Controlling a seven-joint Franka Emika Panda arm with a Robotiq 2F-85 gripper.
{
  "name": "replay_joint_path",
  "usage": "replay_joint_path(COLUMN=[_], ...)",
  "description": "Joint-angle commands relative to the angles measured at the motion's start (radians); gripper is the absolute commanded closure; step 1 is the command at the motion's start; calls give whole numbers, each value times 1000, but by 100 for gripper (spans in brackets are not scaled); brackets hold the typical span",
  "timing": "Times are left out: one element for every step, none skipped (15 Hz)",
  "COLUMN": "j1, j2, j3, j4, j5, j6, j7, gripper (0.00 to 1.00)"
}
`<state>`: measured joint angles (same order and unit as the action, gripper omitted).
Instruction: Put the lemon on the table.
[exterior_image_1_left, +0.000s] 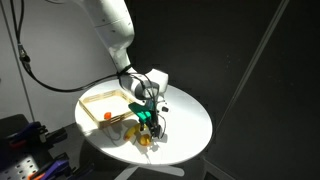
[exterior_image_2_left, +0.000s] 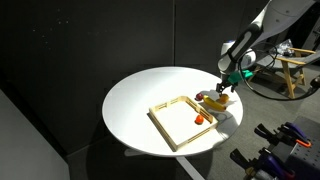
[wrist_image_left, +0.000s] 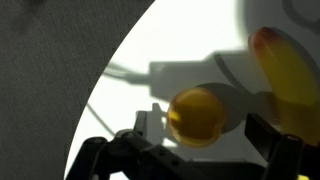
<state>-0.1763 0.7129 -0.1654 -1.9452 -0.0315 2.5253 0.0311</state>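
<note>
The gripper hangs low over the white table with its jaws spread. In the wrist view the dark fingers stand either side of the lemon: each shows a clear gap, so nothing is pinched. The lemon sits between them on the tabletop or barely above it; the blur does not settle which. Just beside it, toward the rim of the picture, lies a long yellow banana. In both exterior views the arm reaches down near the table's edge, next to the light-wood tray, which holds a small orange-red fruit.

The lemon looks light, firm and smooth-skinned, probably a little slick, and being roundish it is likely to roll if nudged. The safest hold is across its widest part, fingers square on opposite sides, with modest squeeze. On the flat top it should rest well if released gently, clear of the banana and the table's edge.
</note>
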Motion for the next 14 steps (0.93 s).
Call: replay_joint_path(j1=[26,33,41,50,58,65,73,81,87,94,101,107,113,118], j2=[-70,-82,-94,-105,-115,-126,-136,-148,-158,-169,-180,-192,-204,-215], j3=[-12,-12,-12,-13,-12,-11,-8,-7,-3,-1,1,4,6,9], j4=[-56,-65,-75,-84,-91,-98,-106,-113,-120,-127,-135,-145,-154,-164], j5=[-20,-23,-26,-30,-35,-40,-45,-52,-55,-61,-68,-74,-80,-86], j6=[-37,-49,-54,-61,-72,-83,-93,-105,-119,-132,-138,-144,-146,-146], j7=[3,5,8,12,13,14,13,11,8,5,4,1,-1,-1], gripper=[0,0,0,0,0,0,0,0,0,0,0,0,0,0])
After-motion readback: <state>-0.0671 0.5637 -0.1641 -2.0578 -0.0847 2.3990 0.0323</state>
